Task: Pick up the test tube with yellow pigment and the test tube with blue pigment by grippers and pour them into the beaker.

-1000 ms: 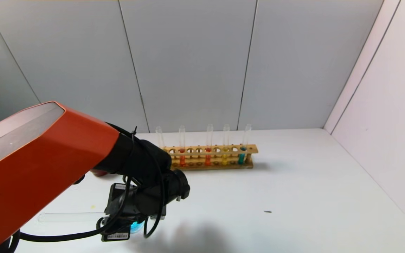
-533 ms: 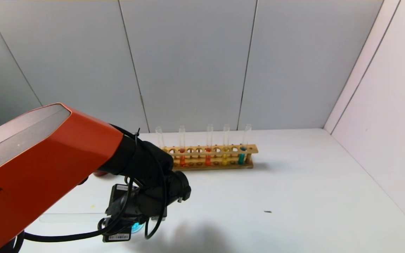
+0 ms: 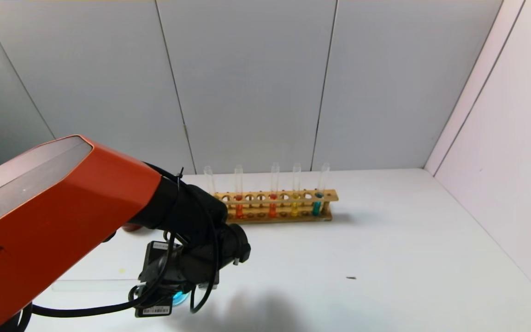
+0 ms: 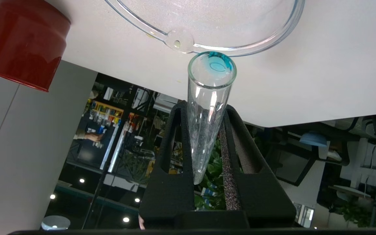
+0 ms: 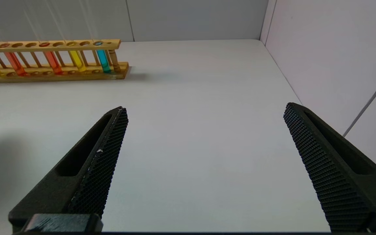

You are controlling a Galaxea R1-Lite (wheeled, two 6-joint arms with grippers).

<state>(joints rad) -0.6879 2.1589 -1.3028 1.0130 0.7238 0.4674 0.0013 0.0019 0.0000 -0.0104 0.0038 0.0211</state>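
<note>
I have the left gripper (image 4: 207,143) pinching a clear glass tube (image 4: 209,107) near the table's front left edge, tipped flat, mouth at the beaker (image 4: 240,49) rim, blue pooled there. Right gripper (image 5: 204,163) spread, idle. Far back, wooden rack (image 3: 277,205) holds the yellow tube (image 3: 295,193) upright.

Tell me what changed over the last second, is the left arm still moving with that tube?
Barely. The left gripper, shut on the test tube holding blue pigment, crept slightly to the right early in that second, then held still. The tube stays tipped with its mouth at the beaker rim. The rack and its tubes are unchanged; the right gripper is open, off to the right.
</note>
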